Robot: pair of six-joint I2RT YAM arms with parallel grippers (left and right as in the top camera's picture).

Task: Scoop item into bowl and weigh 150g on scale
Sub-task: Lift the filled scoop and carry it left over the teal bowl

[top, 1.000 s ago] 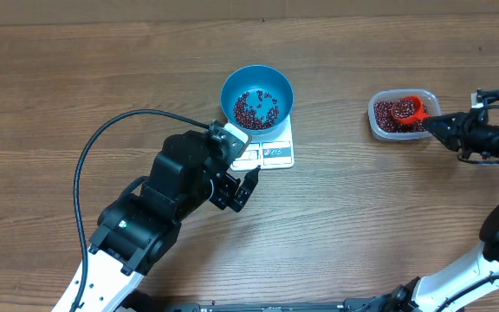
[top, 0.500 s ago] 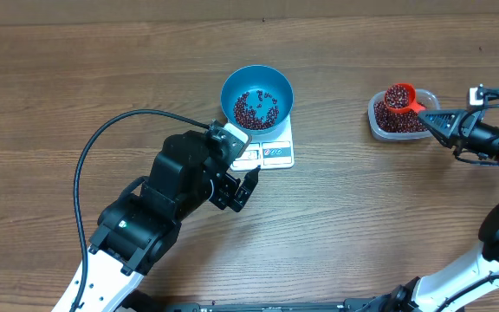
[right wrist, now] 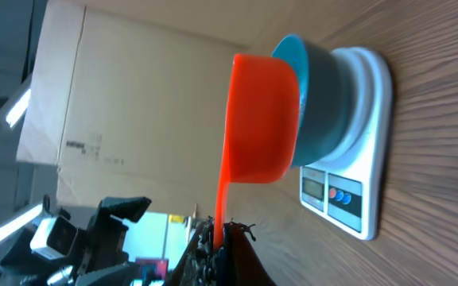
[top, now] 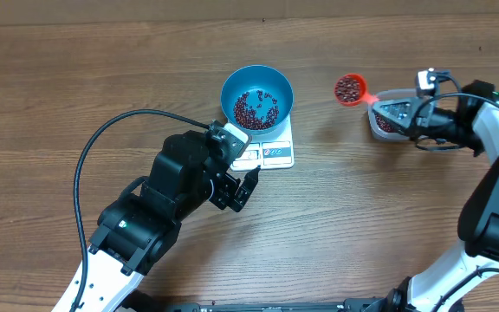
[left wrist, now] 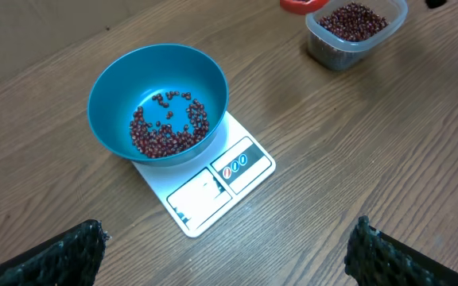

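Note:
The blue bowl [top: 235, 87] stands on the white scale [top: 277, 154] and holds a thin layer of red-brown beans [top: 255, 107]. My right gripper [top: 403, 110] is shut on the handle of an orange-red scoop [top: 349, 89]. The scoop is full of beans and hangs above the table between the bowl and the clear tub [top: 386, 121]. In the right wrist view the scoop [right wrist: 262, 119] is level in front of the bowl [right wrist: 312, 103] and scale [right wrist: 355, 191]. My left gripper [top: 242, 165] is open just in front of the scale, holding nothing. Its view shows the bowl [left wrist: 110, 91] and scale [left wrist: 213, 191] ahead.
The clear tub [left wrist: 356, 44], still holding beans, sits on the table right of the scale, partly under my right gripper. A black cable [top: 115, 130] loops from the left arm over the table. A cardboard wall runs along the far edge.
My right gripper has lifted the filled scoop out of the tub and carried it left toward the bowl. The left arm has not moved.

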